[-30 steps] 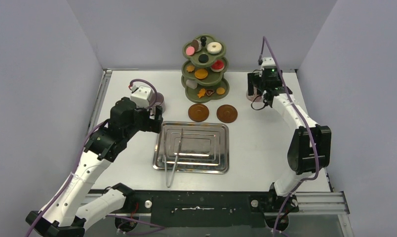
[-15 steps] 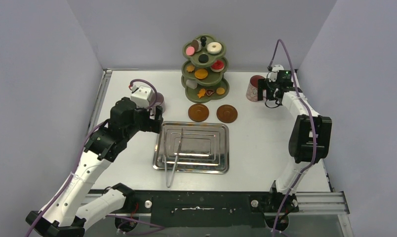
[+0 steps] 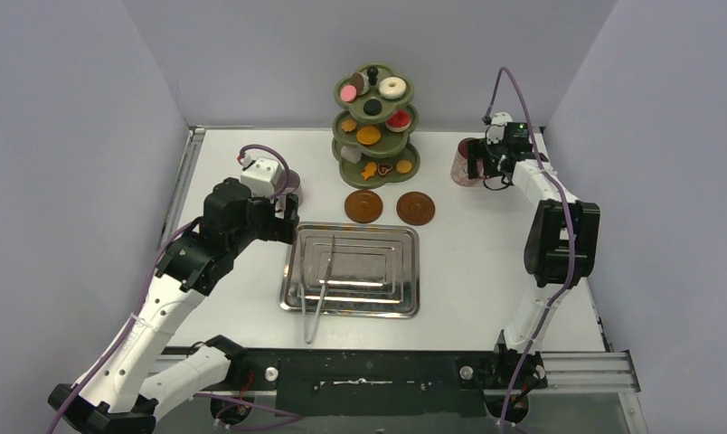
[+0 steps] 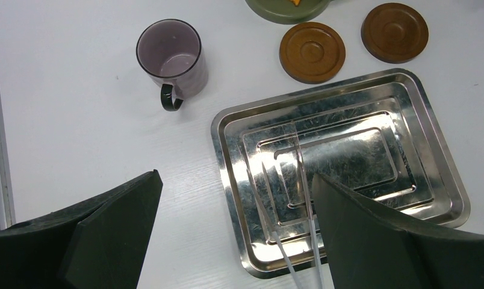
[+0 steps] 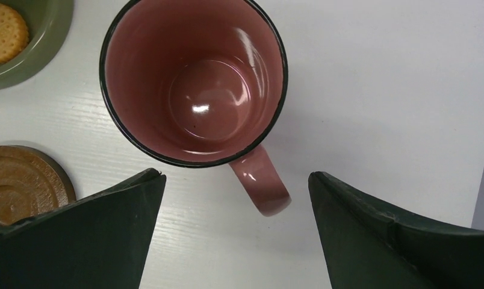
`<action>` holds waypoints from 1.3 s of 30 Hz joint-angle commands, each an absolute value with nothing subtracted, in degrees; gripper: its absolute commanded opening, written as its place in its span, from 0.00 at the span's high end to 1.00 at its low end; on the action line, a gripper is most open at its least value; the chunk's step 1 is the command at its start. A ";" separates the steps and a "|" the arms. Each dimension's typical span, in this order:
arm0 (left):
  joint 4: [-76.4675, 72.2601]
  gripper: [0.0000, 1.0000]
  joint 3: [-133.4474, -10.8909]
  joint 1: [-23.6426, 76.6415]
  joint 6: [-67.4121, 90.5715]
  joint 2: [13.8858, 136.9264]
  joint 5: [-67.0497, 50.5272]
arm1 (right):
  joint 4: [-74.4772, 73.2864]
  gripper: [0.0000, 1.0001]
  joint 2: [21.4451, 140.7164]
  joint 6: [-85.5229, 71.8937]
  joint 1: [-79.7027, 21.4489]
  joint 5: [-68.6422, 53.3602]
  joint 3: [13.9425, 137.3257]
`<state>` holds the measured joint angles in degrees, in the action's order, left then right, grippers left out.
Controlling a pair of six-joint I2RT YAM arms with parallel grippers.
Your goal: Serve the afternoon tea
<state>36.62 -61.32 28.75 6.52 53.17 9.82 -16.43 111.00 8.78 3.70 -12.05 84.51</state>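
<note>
Empty glossy pink mug (image 5: 194,90), dark rim, upright, right pincer (image 5: 236,177) released, left pincer (image 4: 236,177) released

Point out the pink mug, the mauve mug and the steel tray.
pink mug (image 5: 197,90), right wrist view, inside bottom.
mauve mug (image 4: 170,54), left wrist view, inside bottom.
steel tray (image 4: 372,150), left wrist view, bare floor.

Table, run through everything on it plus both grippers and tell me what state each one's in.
Pink mug, upright, empty, on the table.
Mauve mug, upright, empty, on the table.
Coasters, both bare.
Stand, sweets on all three tiers.
Steel tray, holds only the tongs.
Tongs, lying in the tray, one end over its near rim.
Left gripper, open, holding nothing.
Right gripper, open, over the pink mug's handle.
</note>
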 commanded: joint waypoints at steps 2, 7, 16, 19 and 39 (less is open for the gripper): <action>34.26 0.05 -61.64 28.11 5.45 52.91 9.54 | -17.19 0.08 112.32 9.93 2.87 -15.55 89.58; 34.28 0.05 -61.70 27.77 5.67 53.22 8.73 | -16.86 0.13 110.16 9.95 0.38 -14.14 86.33; 34.29 0.05 -61.72 27.82 5.84 52.83 8.38 | -16.65 0.28 109.39 8.67 -3.29 -11.55 84.25; 34.23 0.05 -61.64 27.86 5.76 52.58 8.81 | -16.43 0.34 110.81 6.80 -3.30 -8.69 85.39; 34.22 0.05 -61.49 27.81 5.63 52.73 9.18 | -14.56 0.66 116.19 5.26 -4.20 0.48 89.57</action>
